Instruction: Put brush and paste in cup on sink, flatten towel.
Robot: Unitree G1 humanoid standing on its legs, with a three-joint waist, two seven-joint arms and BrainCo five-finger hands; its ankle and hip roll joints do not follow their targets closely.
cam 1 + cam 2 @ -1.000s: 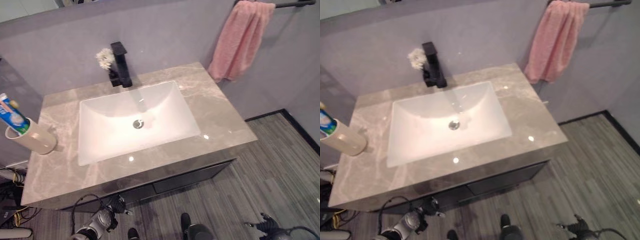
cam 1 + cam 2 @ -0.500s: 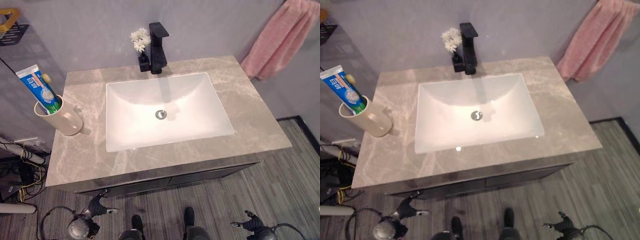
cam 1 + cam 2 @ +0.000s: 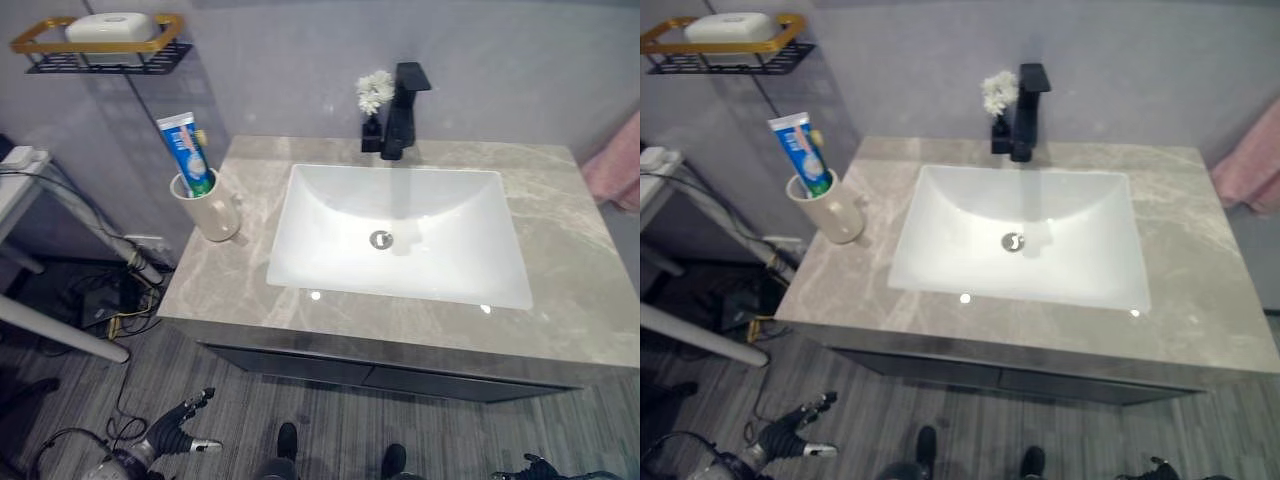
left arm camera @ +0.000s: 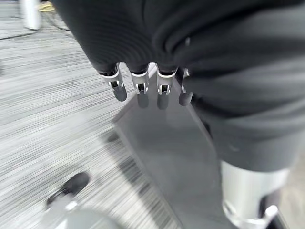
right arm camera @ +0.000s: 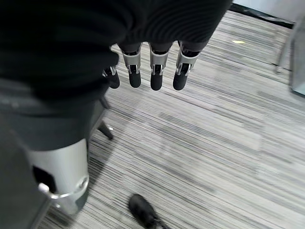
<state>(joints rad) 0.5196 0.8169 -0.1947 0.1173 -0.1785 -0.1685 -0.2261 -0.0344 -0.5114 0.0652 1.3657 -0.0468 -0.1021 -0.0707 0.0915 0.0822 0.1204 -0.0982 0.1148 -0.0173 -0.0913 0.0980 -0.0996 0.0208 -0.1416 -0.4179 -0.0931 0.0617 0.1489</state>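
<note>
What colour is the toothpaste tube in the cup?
The toothpaste tube is blue with a white cap end, clearest in the left eye view.

Cup [image 3: 212,208] on counter [image 3: 580,290] left of sink [image 3: 400,240], paste [image 3: 186,152] in it; faucet [image 3: 403,110] behind sink; towel [image 3: 618,170] right

The countertop [image 3: 560,300] looks like polished grey marble, and the basin [image 3: 400,235] is glossy white. The tap [image 3: 403,110] is matt black, the towel [image 3: 615,175] fluffy pink cloth.
</note>
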